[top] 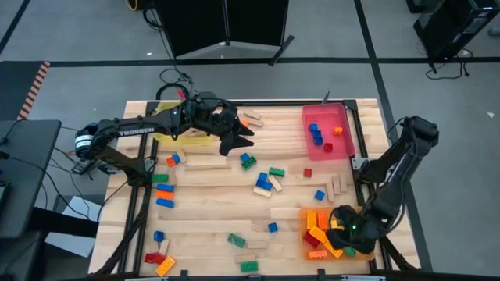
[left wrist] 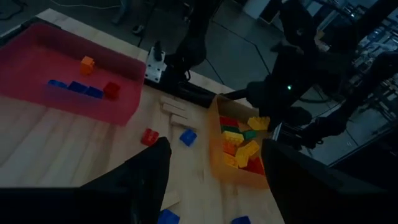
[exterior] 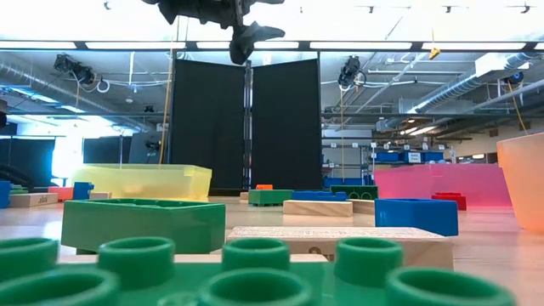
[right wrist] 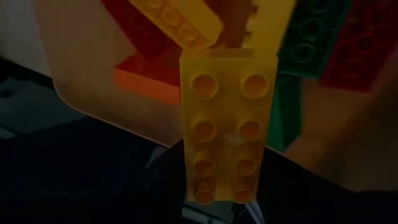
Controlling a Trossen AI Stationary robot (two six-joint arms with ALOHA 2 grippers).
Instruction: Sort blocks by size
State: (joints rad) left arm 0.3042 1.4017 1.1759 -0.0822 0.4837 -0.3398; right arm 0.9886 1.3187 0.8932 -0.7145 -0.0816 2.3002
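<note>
Holding one yellow brick (right wrist: 222, 127), right gripper (top: 349, 231)

Both arms on my rig are matte black, chunky jointed segments all the way down. The left arm (top: 133, 129) has white TROSSEN lettering along its forearm and a pale silvery collar back near its base, plus thin dark cables looping off behind it. The right arm (top: 398, 168) looks the same black, with a tiny green light glowing near its wrist. The left hand (left wrist: 214, 180) has two broad dark fingers, smooth and slightly rounded.
</note>
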